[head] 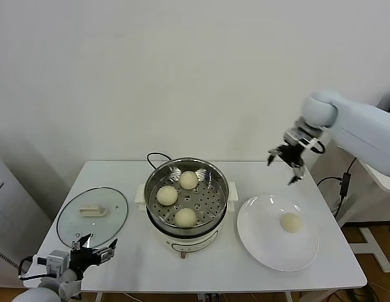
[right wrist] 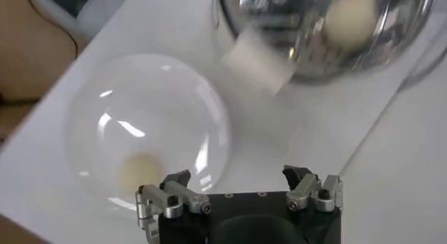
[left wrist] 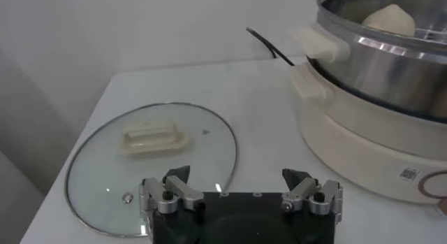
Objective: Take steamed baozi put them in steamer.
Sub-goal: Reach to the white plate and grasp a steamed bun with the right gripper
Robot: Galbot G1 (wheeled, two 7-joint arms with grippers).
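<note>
My left jaws (head: 94, 250) hang spread and empty by the glass lid (head: 92, 216), idle. Beyond them to the right, the steamer (head: 187, 196) already holds three baozi. The last baozi (head: 290, 222) lies on the white plate (head: 278, 233), below and slightly ahead of my right jaws (head: 284, 165), spread, empty, clearly nearer. It's round, so no axis matters.

A glass lid (head: 92, 217) with a cream handle (left wrist: 151, 139) lies on the white table (head: 138, 261); a white plate (head: 267, 248) rests alongside.
</note>
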